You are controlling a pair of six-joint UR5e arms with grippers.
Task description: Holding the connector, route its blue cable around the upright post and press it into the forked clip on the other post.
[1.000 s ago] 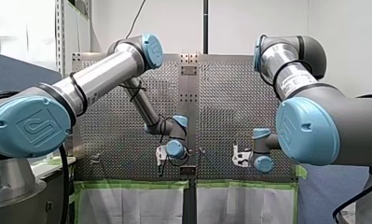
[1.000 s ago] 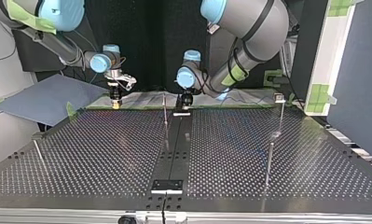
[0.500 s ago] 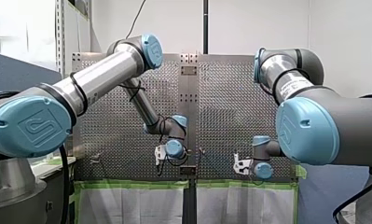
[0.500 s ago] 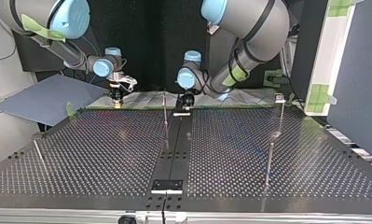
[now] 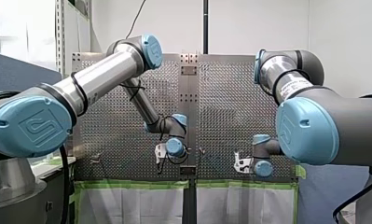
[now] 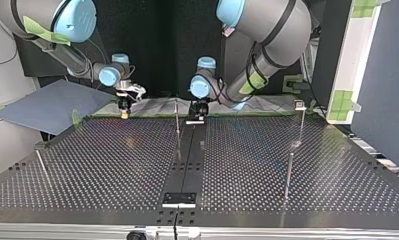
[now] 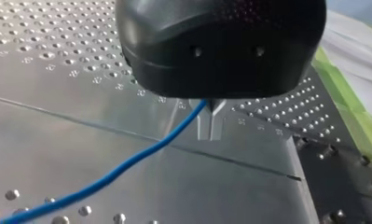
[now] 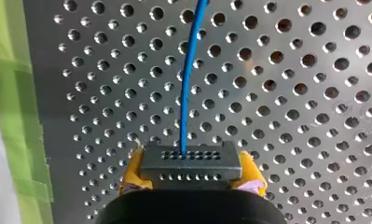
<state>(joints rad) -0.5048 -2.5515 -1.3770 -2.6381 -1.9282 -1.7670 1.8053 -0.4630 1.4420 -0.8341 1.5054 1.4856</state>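
In the right wrist view my right gripper [image 8: 191, 171] is shut on a dark multi-hole connector [image 8: 190, 161], held between its yellow pads [image 8: 131, 171]. The blue cable [image 8: 187, 93] leaves the connector and runs straight ahead over the perforated plate. In the left wrist view my left gripper [image 7: 211, 135] is shut, its metal fingers [image 7: 204, 122] pinching the blue cable [image 7: 127, 163], which trails away low over the table. In the top view my right gripper [image 6: 123, 107] hangs at the far left edge and my left gripper [image 6: 199, 112] near a thin upright post [image 6: 177, 117].
A tall post with a clip head [image 6: 300, 105] stands at the top view's right, a shorter post [image 6: 288, 175] nearer the camera, and a slanted pin [image 6: 42, 165] at the left. Green tape [image 7: 349, 100] lines the table edge. A blue sheet [image 6: 47, 105] lies beyond the left corner.
In the front view my right gripper has sunk a little toward the table's near edge. My left gripper has barely shifted. Both grips are unchanged.
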